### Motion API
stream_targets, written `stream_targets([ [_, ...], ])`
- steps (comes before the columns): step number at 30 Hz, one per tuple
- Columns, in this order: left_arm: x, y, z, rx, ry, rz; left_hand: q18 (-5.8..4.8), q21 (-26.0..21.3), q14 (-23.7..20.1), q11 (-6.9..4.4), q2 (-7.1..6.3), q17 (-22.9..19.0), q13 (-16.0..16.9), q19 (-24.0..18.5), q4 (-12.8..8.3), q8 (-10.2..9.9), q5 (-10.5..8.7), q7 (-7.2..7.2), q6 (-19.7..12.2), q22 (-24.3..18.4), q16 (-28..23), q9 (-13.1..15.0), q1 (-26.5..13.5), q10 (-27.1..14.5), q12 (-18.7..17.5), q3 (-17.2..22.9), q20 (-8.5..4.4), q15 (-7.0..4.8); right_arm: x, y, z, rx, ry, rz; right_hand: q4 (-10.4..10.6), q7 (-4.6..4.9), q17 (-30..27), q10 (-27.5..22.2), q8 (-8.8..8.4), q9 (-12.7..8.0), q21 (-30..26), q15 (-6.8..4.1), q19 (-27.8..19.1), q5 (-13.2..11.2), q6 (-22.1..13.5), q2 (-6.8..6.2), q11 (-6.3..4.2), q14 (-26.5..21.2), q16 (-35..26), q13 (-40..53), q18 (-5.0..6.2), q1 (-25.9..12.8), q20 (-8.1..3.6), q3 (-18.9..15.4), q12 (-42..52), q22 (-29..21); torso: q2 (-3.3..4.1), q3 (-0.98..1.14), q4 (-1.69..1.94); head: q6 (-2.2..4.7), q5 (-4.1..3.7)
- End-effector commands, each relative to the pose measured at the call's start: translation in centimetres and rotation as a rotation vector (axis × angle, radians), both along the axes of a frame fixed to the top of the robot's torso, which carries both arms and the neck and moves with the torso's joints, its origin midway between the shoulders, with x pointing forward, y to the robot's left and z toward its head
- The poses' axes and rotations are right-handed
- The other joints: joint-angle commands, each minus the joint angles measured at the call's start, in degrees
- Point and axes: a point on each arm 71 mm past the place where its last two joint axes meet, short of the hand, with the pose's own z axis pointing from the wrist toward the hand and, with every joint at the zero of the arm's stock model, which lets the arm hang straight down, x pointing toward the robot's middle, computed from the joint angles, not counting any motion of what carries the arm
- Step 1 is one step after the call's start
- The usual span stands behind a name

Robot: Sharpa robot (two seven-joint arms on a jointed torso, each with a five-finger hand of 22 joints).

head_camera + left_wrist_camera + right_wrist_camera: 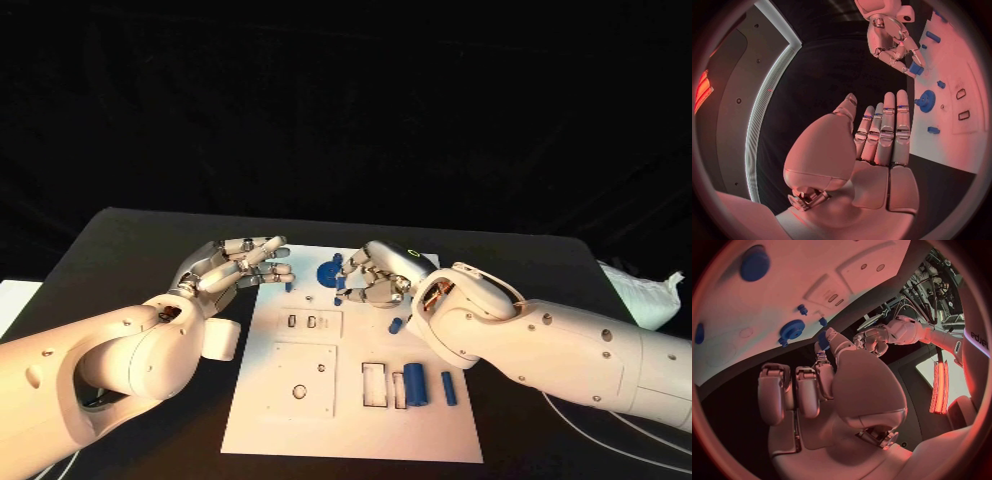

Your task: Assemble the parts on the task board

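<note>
Task board [274,425]: a small blue part [915,68] was held pinched in the fingertips of the right hand [378,277] above the board's far end, beside the blue gear [330,272]. The left hand [231,267] was held empty, fingers extended together, off the board's far left corner. Risk judged: the shallow pinch could let the part tilt or drop before seating, or knock the gear.

A robotics lab is indicated: a black matte desk [144,240] is set against a dark backdrop, a flat white rectangular task board [353,425] is laid on it, and bundled cables and equipment [932,277] are seen behind.
</note>
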Motion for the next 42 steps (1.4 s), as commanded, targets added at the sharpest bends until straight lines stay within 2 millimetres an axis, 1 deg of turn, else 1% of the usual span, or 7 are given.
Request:
stream_targets([
  [1,0.0,-0.2,0.1,-0.015,-0.001,-0.019,0.56,0.35,0.08,-0.01,-0.17,0.07,-0.05,-0.1,-0.31,-0.24,-0.19,0.21,-0.2,-0.02,-0.39,-0.04,0.51,-0.33,-0.26,0.02,0.28,0.45,-0.3,1.0,-0.8,-0.125,-0.009,-0.028,0.37,-1.89,11.01,0.51,1.36,1.42,0.09,-0.43,0.63,-0.39,1.85,0.07,-0.8,5.19,0.01,3.94,-0.87,-0.34,-0.3,0.16,-0.48,2.58,-0.08,-0.04,0.0,-0.25,0.45],
  [6,0.0,-0.3,0.1,-0.016,0.0,-0.019,0.56,0.35,0.08,-0.01,-0.17,0.07,-0.05,-0.1,-0.31,-0.24,-0.19,0.21,-0.2,-0.02,-0.39,-0.04,0.51,-0.33,-0.26,0.02,0.28,0.45,-0.6,2.2,-1.7,-0.16,0.006,-0.024,0.34,-1.84,10.9,0.45,1.3,1.41,0.08,-0.43,0.63,-0.46,1.73,-0.08,-0.77,5.17,-0.06,3.86,-0.87,-0.5,-0.31,0.11,-0.63,2.56,0.0,-0.06,-0.01,-0.28,0.74],
  [10,0.0,-0.3,0.1,-0.019,0.002,-0.019,0.55,0.35,0.05,0.0,-0.17,0.09,-0.05,-0.13,-0.33,-0.25,-0.2,0.2,-0.22,-0.03,-0.44,-0.04,0.47,-0.34,-0.26,0.02,0.29,0.46,-0.9,2.9,-2.4,-0.181,0.015,-0.019,0.42,-1.79,10.88,0.43,1.27,1.41,0.05,-0.41,0.61,-0.5,1.68,-0.11,-0.74,5.16,-0.07,3.85,-0.86,-0.73,-0.32,0.08,-0.67,2.51,0.02,0.06,-0.06,-0.43,0.82],
  [15,0.0,-0.3,0.0,-0.02,0.005,-0.02,0.55,0.35,0.04,0.0,-0.17,0.1,-0.05,-0.14,-0.32,-0.25,-0.2,0.2,-0.23,-0.03,-0.45,-0.05,0.45,-0.35,-0.27,0.01,0.29,0.46,-1.2,3.4,-3.1,-0.204,0.026,-0.012,0.5,-1.77,10.86,0.45,1.25,1.42,0.04,-0.39,0.62,-0.52,1.65,-0.15,-0.71,5.16,-0.09,3.88,-0.87,-0.99,-0.31,0.03,-0.64,2.52,0.09,0.08,-0.03,-0.55,1.0],
  [20,-0.1,-0.4,0.1,-0.022,0.006,-0.023,0.55,0.35,0.04,0.0,-0.17,0.1,-0.05,-0.14,-0.32,-0.25,-0.2,0.2,-0.23,-0.03,-0.45,-0.05,0.45,-0.35,-0.27,0.01,0.29,0.46,-1.2,3.7,-3.6,-0.219,0.037,-0.008,0.54,-1.76,10.8,0.41,1.24,1.43,0.04,-0.39,0.62,-0.52,1.63,-0.2,-0.7,5.14,-0.12,3.82,-0.87,-1.11,-0.31,0.0,-0.75,2.52,0.13,0.07,-0.01,-0.63,1.05],
  [30,-0.1,-0.5,0.1,-0.024,0.008,-0.028,0.55,0.35,0.04,0.0,-0.17,0.1,-0.05,-0.14,-0.32,-0.25,-0.2,0.2,-0.23,-0.03,-0.45,-0.05,0.45,-0.35,-0.27,0.01,0.29,0.46,-1.2,4.0,-4.3,-0.24,0.046,-0.005,0.55,-1.74,10.8,0.36,1.2,1.42,0.03,-0.38,0.62,-0.43,1.54,-0.28,-0.68,5.14,-0.13,3.77,-0.87,-1.24,-0.31,-0.02,-0.84,2.51,0.11,0.13,-0.1,-1.15,1.2],
  [42,-0.1,-0.6,0.1,-0.024,0.009,-0.029,0.54,0.35,0.0,0.02,-0.16,0.14,-0.06,-0.19,-0.32,-0.27,-0.21,0.22,-0.29,-0.04,-0.52,-0.05,0.34,-0.42,-0.29,-0.01,0.3,0.49,-1.3,4.2,-4.7,-0.264,0.063,0.012,0.7,-1.02,10.16,-0.14,0.21,1.11,-0.18,0.03,0.49,0.0,0.07,-1.45,-0.13,5.0,-0.54,3.33,-0.82,-2.54,-0.04,-0.37,-1.8,2.2,0.08,0.1,-0.04,-1.51,1.15],
])
